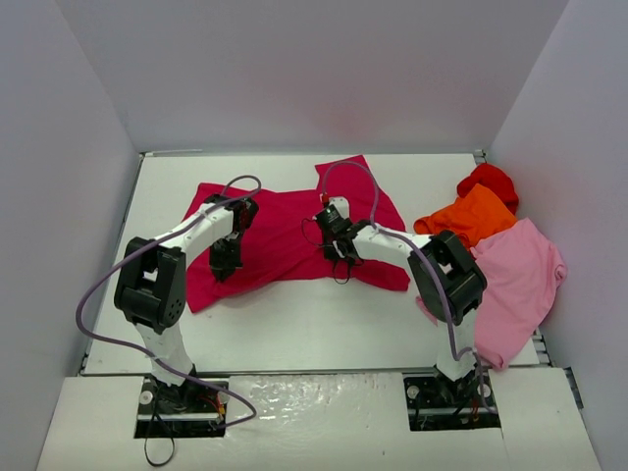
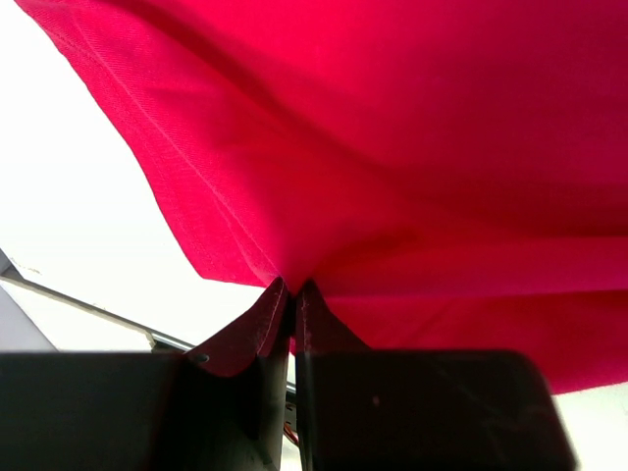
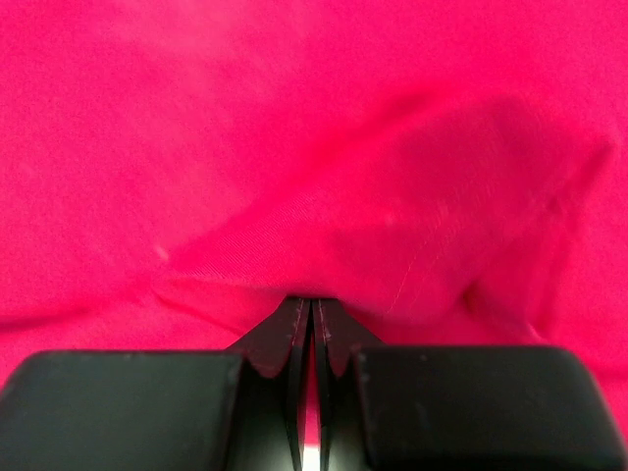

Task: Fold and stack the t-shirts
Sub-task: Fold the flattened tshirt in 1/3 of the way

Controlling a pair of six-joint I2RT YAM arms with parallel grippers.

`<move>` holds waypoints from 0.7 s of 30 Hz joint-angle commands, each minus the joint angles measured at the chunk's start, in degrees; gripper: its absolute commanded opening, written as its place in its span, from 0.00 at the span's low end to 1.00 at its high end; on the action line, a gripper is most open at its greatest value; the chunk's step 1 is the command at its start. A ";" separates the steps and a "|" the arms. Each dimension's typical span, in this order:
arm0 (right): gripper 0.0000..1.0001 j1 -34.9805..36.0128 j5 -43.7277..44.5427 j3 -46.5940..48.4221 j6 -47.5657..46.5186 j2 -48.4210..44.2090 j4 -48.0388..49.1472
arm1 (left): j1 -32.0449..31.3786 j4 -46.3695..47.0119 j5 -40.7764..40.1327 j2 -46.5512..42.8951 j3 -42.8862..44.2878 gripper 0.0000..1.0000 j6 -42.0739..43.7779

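Crimson shirt: spread across the middle of the white counter, wrinkled, one sleeve pointing toward the back wall.
Shirt edges: the near hem runs unevenly from the left front corner to the right front corner. In the left wrist view a stitched hem edge slants down to the fingertips, with pale counter beyond it.
Left end effector: jaws together, clamped on a fold of the crimson shirt at its left front part.
Right end effector: jaws together, pinching a raised bunch of the same shirt right of its middle. Cloth fills that whole view.
Open room, near: a broad bare band of counter lies between the near hem and the arm bases.
Open room, far: a bare strip lies between the shirt and the back wall, narrowest at the sleeve.
Open room, left: a slim bare margin runs along the left wall.
Right side: crowded. The orange shirt lies just beside the crimson shirt's right sleeve, and the red shirt is bunched behind it, touching it.
Pink shirt: lies in front of the orange one, partly hidden by the right arm's elbow, and seems to reach past the counter's right edge.
Enclosure: plain walls close the back and both sides.
Cables: a purple one loops over each arm, above the crimson shirt.
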 commanded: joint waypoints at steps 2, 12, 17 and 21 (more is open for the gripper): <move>0.00 0.32 3.70 8.76 -3.54 4.60 1.77 | -0.19 -0.29 -0.70 -3.17 0.10 0.00 0.84; 0.00 -0.27 8.08 31.22 -12.62 11.77 -4.96 | -0.28 0.70 -0.19 -3.46 -2.24 0.00 0.84; 0.00 -1.08 11.44 36.62 -14.86 14.49 -5.25 | -0.28 1.03 -0.10 -3.70 -2.88 0.00 0.84; 0.00 -1.08 10.62 30.66 -12.33 9.39 -6.36 | -0.28 0.91 -0.12 -3.95 -2.79 0.00 1.00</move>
